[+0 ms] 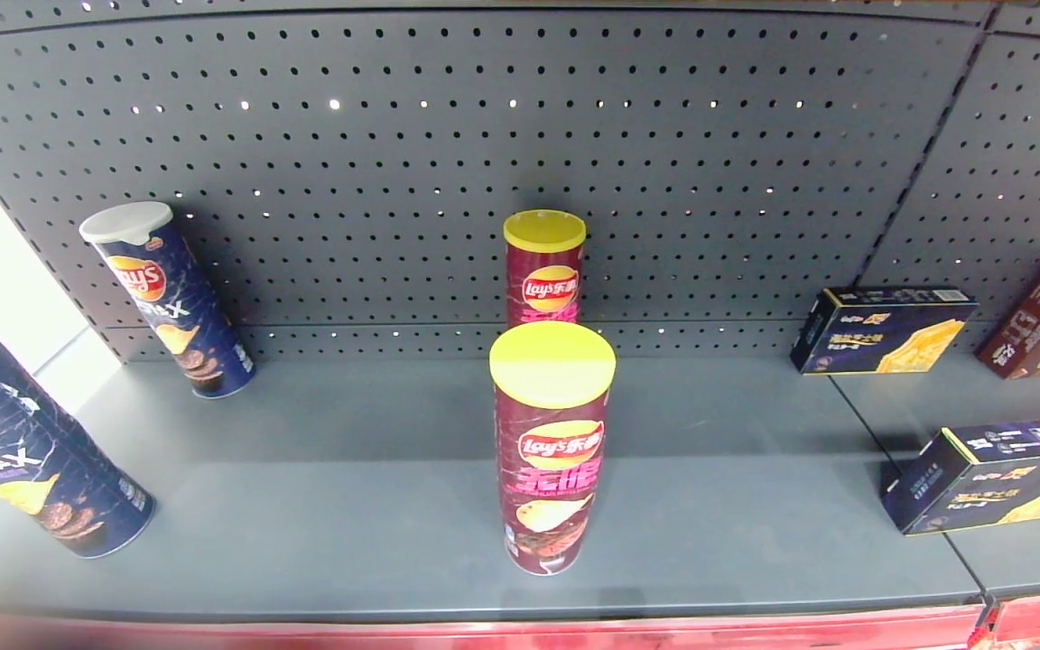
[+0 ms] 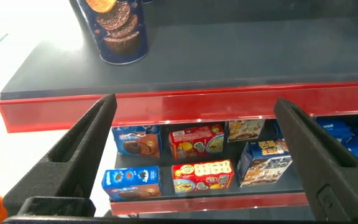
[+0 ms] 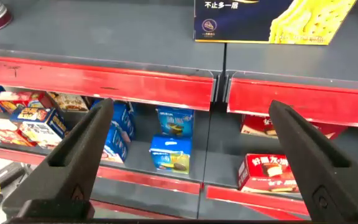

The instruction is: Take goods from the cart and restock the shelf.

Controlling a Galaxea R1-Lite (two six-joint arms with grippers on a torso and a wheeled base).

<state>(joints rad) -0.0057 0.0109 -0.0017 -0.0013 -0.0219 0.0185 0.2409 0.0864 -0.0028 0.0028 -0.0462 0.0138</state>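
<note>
Head view: a front maroon can (image 1: 552,451) is being shown before a rear maroon can (image 1: 544,280) on the shelf (image 1: 348,487); left gripper (image 2: 194,102) and right gripper (image 3: 190,104) jaws are being held open.

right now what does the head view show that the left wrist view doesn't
Only head view: two maroon chip cans with yellow lids, dark blue cartons, perforated back panel. Only left wrist view: open left gripper, small blue and red snack boxes on the shelf below. Both: grey metal shelf with red front edge, one dark blue chip can.
</note>
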